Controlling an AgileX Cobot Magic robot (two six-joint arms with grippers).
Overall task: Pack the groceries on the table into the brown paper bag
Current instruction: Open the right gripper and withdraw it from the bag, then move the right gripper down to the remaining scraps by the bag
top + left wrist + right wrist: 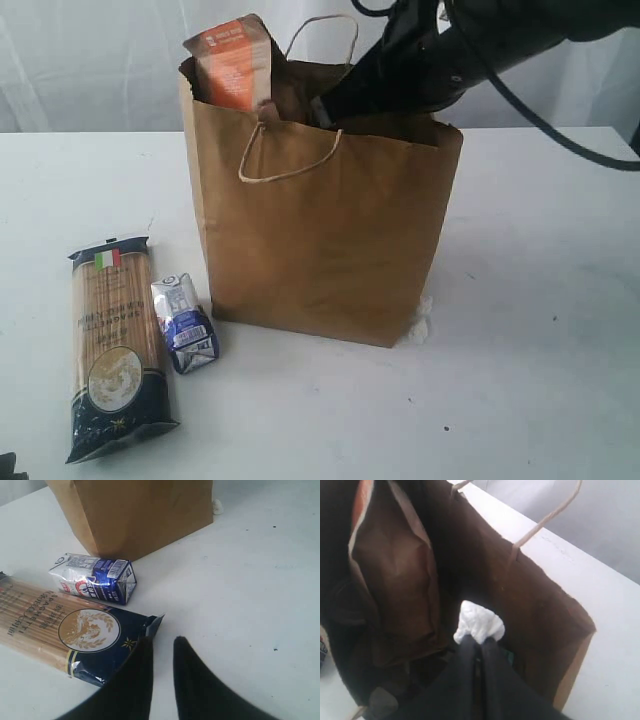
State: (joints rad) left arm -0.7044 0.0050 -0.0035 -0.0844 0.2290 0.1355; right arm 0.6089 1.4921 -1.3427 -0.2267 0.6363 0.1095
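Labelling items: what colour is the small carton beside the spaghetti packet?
The carton is blue and white with some red print, clearest in the left wrist view.

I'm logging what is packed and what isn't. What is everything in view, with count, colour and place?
brown paper bag: one, kraft brown with pale cord handles, upright mid-table
brown pouch: one, brown with orange label, sticking out of the bag's top
spaghetti packet: one, dark blue, flat on the table, left of the bag in the exterior view
small carton: one, blue and white, lying between packet and bag
white lump: one, at the bag's base corner; unidentifiable
white object: one, inside the bag; unidentifiable
table: one, white
left gripper: black, slightly open, empty, by the packet's end
right gripper: black, shut, inside the bag at the white object
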